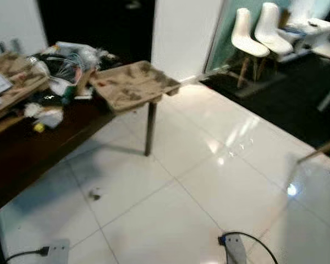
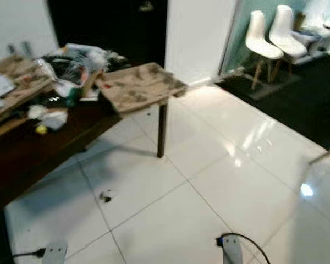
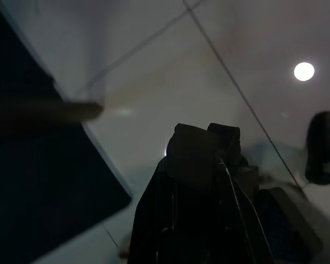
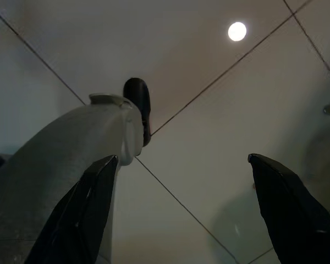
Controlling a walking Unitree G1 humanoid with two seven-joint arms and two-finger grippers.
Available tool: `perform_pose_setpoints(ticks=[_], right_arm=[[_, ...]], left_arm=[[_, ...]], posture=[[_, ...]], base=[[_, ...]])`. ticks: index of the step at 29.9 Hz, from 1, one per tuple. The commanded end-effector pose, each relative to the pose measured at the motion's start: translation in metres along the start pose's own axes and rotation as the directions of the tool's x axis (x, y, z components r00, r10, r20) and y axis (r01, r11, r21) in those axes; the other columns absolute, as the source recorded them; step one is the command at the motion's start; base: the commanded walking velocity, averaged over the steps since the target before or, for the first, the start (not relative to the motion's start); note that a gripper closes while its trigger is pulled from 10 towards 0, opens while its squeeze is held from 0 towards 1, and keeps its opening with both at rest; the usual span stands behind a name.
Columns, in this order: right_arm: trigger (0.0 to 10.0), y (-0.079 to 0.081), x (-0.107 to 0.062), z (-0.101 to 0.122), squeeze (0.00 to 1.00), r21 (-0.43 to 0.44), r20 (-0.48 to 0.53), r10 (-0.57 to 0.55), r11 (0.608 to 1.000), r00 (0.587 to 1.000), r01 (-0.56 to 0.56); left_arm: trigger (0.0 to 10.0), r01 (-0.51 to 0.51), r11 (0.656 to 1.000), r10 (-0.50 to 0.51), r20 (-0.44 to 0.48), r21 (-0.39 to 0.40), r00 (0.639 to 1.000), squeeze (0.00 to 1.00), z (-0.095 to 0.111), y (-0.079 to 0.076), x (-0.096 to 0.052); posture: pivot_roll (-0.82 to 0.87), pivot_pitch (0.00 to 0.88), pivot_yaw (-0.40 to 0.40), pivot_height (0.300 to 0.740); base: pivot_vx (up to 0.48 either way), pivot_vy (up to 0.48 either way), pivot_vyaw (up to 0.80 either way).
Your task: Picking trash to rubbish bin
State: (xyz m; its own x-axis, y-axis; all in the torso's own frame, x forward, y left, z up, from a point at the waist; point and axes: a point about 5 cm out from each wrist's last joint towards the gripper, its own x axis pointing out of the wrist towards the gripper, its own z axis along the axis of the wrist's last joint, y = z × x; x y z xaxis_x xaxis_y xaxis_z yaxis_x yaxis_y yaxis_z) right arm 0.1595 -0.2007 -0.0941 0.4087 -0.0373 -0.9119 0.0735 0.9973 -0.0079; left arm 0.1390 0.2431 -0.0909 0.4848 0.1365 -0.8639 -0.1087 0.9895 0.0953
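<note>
Right gripper (image 4: pixel 181 209): its two long black fingers are spread wide apart with nothing between them. It hangs low and points down at the floor, so I think it is just waiting while the robot walks.

Left gripper (image 3: pixel 201 159): its black fingers are pressed together with no gap. I cannot tell if anything tiny is pinched there. It also hangs down over the floor, near the dark table edge.

Trash (image 2: pixel 105 195): a small dark crumpled scrap lies on the floor, out in front of both grippers and more to the left gripper's side. It is well apart from both. It looks light and soft, so it should be easy to pinch.

Floor (image 1: pixel 209 181): big white shiny tiles with thin dark lines between them. It is smooth and throws back the lamp light.

Table (image 1: pixel 33 148): dark and long, on the left gripper's side, with one thin straight leg. A brown cardboard tray (image 1: pixel 133 83) sticks out past its end. A heap of bags and wires (image 1: pixel 71 60) sits on top, maybe more rubbish.

White chairs (image 1: pixel 258 33): smooth curved seats, far ahead on the right gripper's side.

Rubbish bin: I cannot find it here.

Next, I think: step closer, bend down, and reach for the scrap.
</note>
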Motion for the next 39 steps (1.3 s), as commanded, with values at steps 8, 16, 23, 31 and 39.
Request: perform_pose_setpoints(ticks=[8, 16, 23, 31, 39], right_arm=[[10.0, 0.003, 0.0, -0.003, 0.0, -0.039, -0.015, -0.009, 0.999, 1.0, 0.009], [10.0, 0.004, 0.0, -0.006, 0.0, -0.064, -0.029, -0.011, 0.998, 1.0, 0.009], [10.0, 0.005, 0.0, -0.006, 0.0, -0.077, -0.031, -0.007, 0.997, 0.999, 0.004], [10.0, 0.005, 0.001, -0.006, 0.0, -0.097, -0.036, -0.005, 0.995, 0.999, 0.001], [10.0, 0.007, 0.001, -0.005, 0.0, -0.113, -0.033, -0.001, 0.994, 0.999, -0.003]], left_arm=[[10.0, 0.014, 0.999, -0.013, -0.019, 0.033, 1.0, 0.0, -0.004, -0.007, 0.0], [10.0, 0.03, 0.998, -0.029, -0.023, 0.048, 0.999, 0.0, -0.005, -0.012, 0.001], [10.0, 0.041, 0.998, -0.04, -0.026, 0.039, 0.999, 0.0, -0.008, -0.015, 0.0], [10.0, 0.036, 0.999, -0.035, -0.035, 0.025, 0.999, 0.0, -0.012, -0.016, 0.0], [10.0, 0.04, 0.999, -0.04, -0.036, -0.002, 0.999, 0.0, -0.015, -0.02, 0.0]], posture=[[0.07, 0.0, 0.003, 0.74], [0.07, 0.0, 0.005, 0.74], [0.08, 0.0, 0.004, 0.74], [0.09, 0.0, -0.006, 0.74], [0.11, 0.0, -0.017, 0.74]], base=[[0.0, 0.0, -0.77], [0.0, 0.0, -0.77], [0.0, 0.0, -0.77], [0.0, 0.0, -0.77], [0.0, 0.0, -0.77]])
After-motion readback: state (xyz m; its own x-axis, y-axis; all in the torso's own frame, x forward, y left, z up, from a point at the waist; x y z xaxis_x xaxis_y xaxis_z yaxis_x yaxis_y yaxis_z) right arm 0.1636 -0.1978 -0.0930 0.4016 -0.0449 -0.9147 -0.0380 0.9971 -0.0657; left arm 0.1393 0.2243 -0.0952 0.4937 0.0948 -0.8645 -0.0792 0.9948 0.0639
